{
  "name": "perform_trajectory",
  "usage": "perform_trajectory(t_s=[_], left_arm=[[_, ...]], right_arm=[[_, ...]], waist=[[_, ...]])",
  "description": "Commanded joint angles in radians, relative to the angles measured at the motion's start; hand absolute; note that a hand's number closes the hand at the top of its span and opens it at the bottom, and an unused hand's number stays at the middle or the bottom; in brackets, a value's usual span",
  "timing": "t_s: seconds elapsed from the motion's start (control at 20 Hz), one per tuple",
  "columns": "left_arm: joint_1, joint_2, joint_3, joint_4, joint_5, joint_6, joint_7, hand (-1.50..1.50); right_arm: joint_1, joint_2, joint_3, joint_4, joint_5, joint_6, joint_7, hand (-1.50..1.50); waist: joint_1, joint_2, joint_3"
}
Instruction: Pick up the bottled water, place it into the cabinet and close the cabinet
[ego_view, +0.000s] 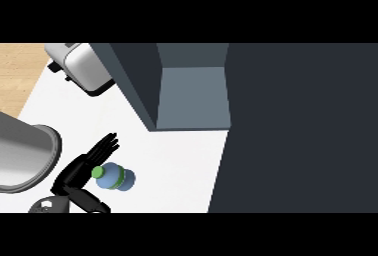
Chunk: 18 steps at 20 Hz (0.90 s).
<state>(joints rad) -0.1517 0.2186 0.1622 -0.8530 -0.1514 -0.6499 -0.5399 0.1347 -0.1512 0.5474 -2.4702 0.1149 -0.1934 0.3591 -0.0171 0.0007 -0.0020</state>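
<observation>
Bottled water (117, 178), green cap up, is seen end-on on the white counter (177, 165), well below-left of the open cabinet (193, 95); long axis is judged vertical. It's flanked at its left by one hand (83, 167), fingers straight, not yet curled round it. Which hand can't be told; the other's not shown. Toaster (83, 67) is partly cut off.

Glossy metal toaster (80, 66), wooden floor (18, 70)

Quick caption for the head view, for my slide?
Left hand, fingers straight, beside the bottled water on the white counter; cabinet open.
</observation>
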Motion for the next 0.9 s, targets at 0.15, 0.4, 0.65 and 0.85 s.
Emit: perform_trajectory(t_s=[0.15,0.4,0.65,0.85], left_arm=[[-0.075,0.003,-0.023,0.162,-0.023,-0.019,-0.194,-1.5],[-0.117,-0.007,-0.017,0.306,-0.026,0.028,-0.305,-1.5],[-0.166,-0.059,-0.024,0.364,-0.018,0.088,-0.327,-1.5],[-0.213,-0.038,-0.039,0.389,0.012,-0.026,-0.293,1.5]], right_arm=[[-0.003,-0.025,0.042,-0.138,0.106,-0.027,0.109,-1.5],[0.001,-0.036,0.022,-0.1,0.077,-0.03,0.044,-1.5],[0.028,-0.073,0.035,-0.14,0.08,-0.038,0.07,-1.5],[0.005,-0.066,0.018,-0.036,0.056,-0.04,-0.021,-1.5]], waist=[[0.0,-0.001,-0.001],[-0.004,0.001,-0.001],[-0.009,0.0,-0.001],[-0.005,0.001,0.0]])
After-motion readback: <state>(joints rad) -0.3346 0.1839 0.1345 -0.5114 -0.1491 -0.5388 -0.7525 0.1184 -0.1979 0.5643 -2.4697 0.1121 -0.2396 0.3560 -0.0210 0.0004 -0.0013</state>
